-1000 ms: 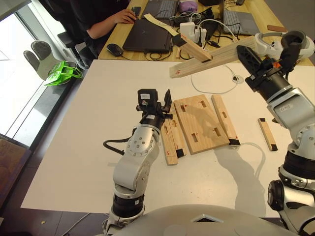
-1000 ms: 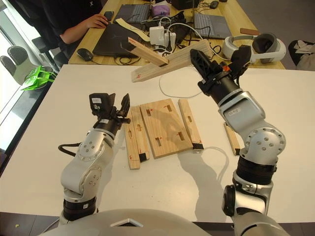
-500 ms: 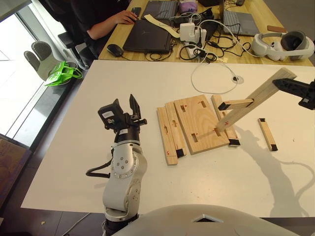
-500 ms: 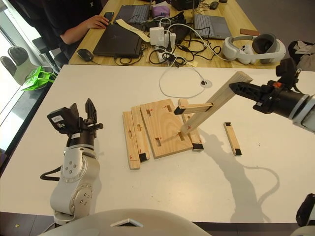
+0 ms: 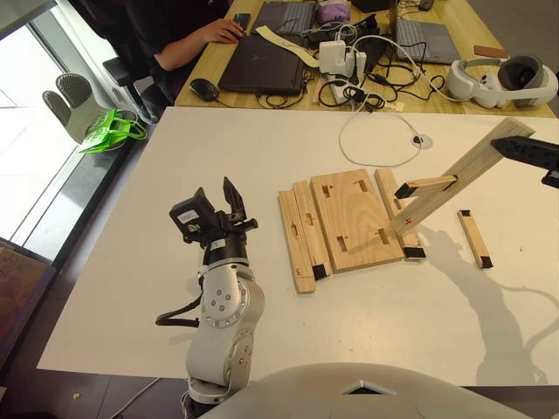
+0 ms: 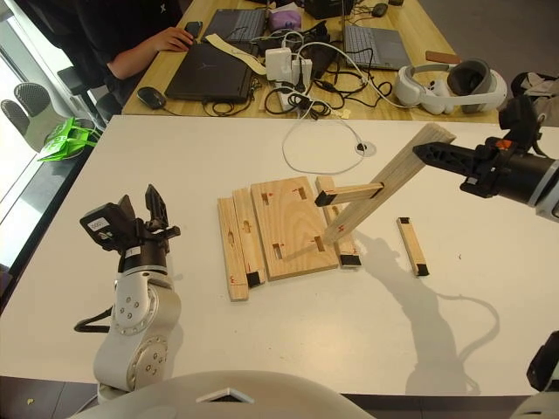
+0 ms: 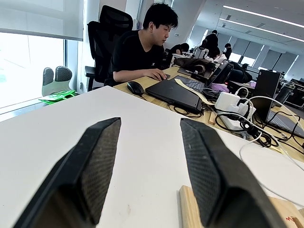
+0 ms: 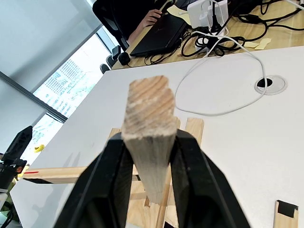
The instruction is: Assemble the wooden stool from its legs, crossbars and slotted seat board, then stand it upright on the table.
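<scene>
On leg (image 8: pixel 147 107) end, right end effector (image 8: pixel 149 142) clamped

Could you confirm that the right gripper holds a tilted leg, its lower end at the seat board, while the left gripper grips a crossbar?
No: the left gripper is open and empty, as the left wrist view shows; the right gripper does hold the leg.
</scene>
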Controlling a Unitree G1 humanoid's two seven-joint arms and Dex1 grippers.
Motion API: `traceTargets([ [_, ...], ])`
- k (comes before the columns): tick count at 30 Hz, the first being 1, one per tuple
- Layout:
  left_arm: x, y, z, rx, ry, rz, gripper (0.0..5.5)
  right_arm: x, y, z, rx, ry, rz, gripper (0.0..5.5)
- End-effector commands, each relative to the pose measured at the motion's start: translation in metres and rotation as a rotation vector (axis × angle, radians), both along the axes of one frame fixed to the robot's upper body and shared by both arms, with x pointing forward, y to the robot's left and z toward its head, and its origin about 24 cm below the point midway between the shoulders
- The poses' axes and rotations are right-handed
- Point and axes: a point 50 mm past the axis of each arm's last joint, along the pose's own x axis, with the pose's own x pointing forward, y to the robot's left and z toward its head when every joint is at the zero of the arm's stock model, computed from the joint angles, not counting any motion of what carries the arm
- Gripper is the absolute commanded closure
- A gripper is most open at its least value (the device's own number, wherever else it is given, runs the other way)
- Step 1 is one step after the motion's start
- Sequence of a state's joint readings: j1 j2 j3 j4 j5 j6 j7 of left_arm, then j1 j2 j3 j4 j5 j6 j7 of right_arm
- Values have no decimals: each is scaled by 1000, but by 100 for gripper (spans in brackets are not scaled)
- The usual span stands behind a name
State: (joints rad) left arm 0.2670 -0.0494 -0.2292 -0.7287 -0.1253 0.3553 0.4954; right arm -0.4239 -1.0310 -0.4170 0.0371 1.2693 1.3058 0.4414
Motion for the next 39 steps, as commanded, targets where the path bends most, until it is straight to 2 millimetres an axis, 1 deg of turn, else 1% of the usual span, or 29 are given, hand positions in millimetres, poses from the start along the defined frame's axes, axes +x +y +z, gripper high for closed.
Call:
traceTargets([
  [1, 0, -9, -1, -95, 10, 22, 320, -5, 8, -4, 23, 18, 16, 452],
  [5, -1, -8, -2, -93, 15, 25, 320, -13, 8, -10, 28, 46, 11, 452],
  [10, -2, -8, -2, -96, 16, 25, 320, -17, 6, -15, 4, 52, -15, 452],
  [18, 0, -8, -1, -90, 16, 14, 320, -27, 8, -37, -37, 35, -69, 452],
  [27, 4, -9, 1, -74, 14, -27, 320, -19, 19, -59, -34, -14, -135, 452],
  [30, 4, -9, 1, -71, 17, -31, 320, -21, 16, -62, -60, -18, -157, 452],
  [33, 3, -8, 1, -71, 20, -20, 320, -22, 11, -59, -111, -22, -169, 452],
  [39, 6, -12, 1, -76, 13, -28, 320, -21, 8, -57, -144, -55, -179, 452],
])
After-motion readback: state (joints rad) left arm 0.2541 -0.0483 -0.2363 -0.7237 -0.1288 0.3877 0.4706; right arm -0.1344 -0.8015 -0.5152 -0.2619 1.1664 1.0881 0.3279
